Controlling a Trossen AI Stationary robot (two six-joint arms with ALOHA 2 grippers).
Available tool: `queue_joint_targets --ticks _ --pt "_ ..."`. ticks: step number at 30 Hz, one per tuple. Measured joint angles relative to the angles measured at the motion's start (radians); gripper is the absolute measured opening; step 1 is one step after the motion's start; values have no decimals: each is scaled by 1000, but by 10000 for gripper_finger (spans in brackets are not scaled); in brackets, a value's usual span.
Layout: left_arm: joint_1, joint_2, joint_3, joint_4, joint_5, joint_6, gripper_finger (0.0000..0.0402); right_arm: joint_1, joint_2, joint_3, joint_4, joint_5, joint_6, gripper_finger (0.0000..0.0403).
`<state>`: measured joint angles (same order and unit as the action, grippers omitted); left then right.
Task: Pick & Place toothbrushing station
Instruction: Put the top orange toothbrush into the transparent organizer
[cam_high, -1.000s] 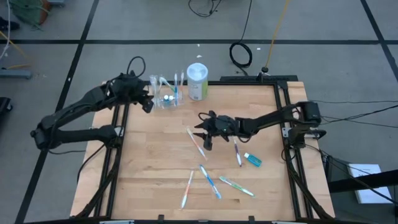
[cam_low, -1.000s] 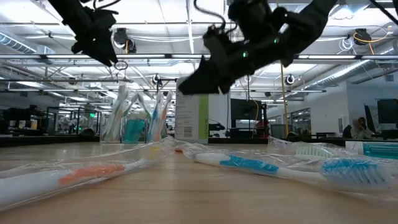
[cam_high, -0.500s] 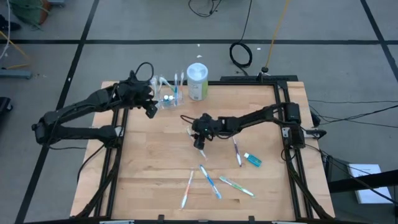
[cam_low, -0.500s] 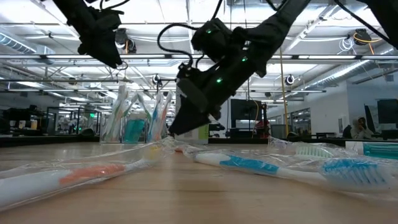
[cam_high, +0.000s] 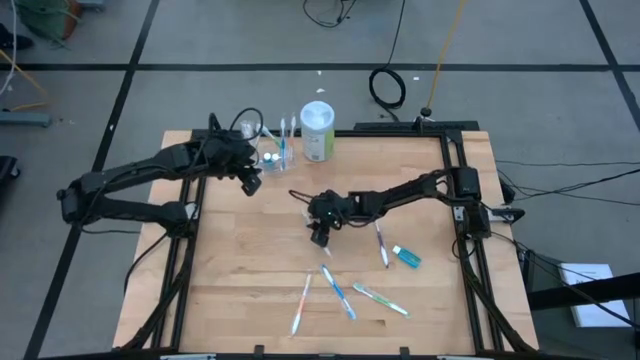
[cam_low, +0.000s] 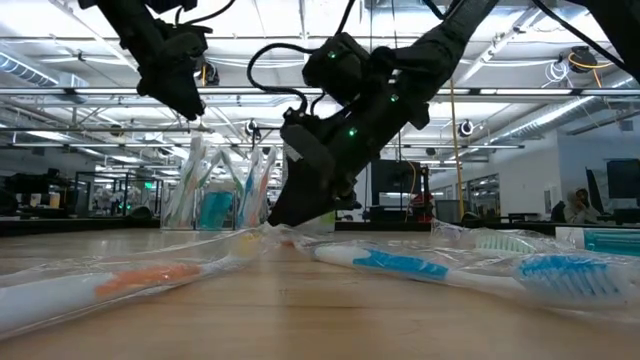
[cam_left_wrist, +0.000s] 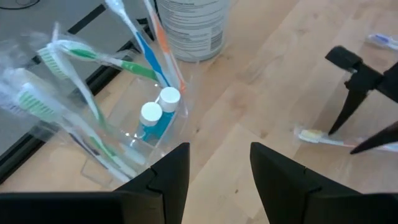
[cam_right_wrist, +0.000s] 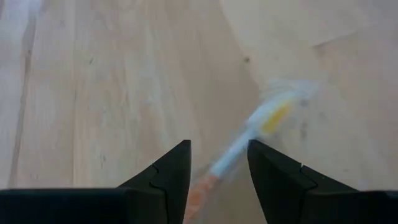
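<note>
A clear plastic cup (cam_high: 268, 152) stands at the table's far left with several toothbrushes and two white-capped blue tubes (cam_left_wrist: 155, 118) in it. My left gripper (cam_left_wrist: 217, 168) hovers open and empty just near-left of the cup (cam_high: 250, 180). My right gripper (cam_high: 319, 234) is open at the table's middle, fingers pointing down. They stand on either side of a wrapped white toothbrush with an orange grip (cam_right_wrist: 249, 140) that lies flat on the wood. I cannot tell whether they touch it.
A white canister with a green label (cam_high: 317, 130) stands right of the cup. Several wrapped toothbrushes (cam_high: 338, 292) lie near the front edge, another (cam_high: 383, 244) and a blue tube (cam_high: 407, 257) lie to the right. Bare wood lies at the near left.
My right gripper has gone a little toward the table's left edge and down onto the orange-grip toothbrush. My left gripper has drifted toward the right and near edges, alongside the cup. The toothbrush has stayed where it was.
</note>
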<state>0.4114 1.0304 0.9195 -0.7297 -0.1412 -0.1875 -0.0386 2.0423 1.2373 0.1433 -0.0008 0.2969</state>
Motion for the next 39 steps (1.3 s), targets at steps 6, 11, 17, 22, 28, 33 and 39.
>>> queue_joint_targets --ticks 6,11,17,22,28,33,39 --pt "-11 6 0 18 1 0 175 10 43 2 25 5 -23 129" --pt "-16 6 0 30 1 2 175 -6 52 2 22 3 -52 70" --pt "-24 6 0 31 1 25 175 -14 32 -1 26 0 -81 10" --pt "-69 6 0 55 1 28 175 -5 -30 -3 26 0 -112 7" --pt "-139 6 0 187 20 192 175 20 -185 -2 -56 23 -145 1" --pt "-159 6 -4 397 131 318 175 84 -353 -43 -71 253 -260 0" --pt "-159 54 -135 771 446 416 175 159 -522 -250 120 315 -284 0"
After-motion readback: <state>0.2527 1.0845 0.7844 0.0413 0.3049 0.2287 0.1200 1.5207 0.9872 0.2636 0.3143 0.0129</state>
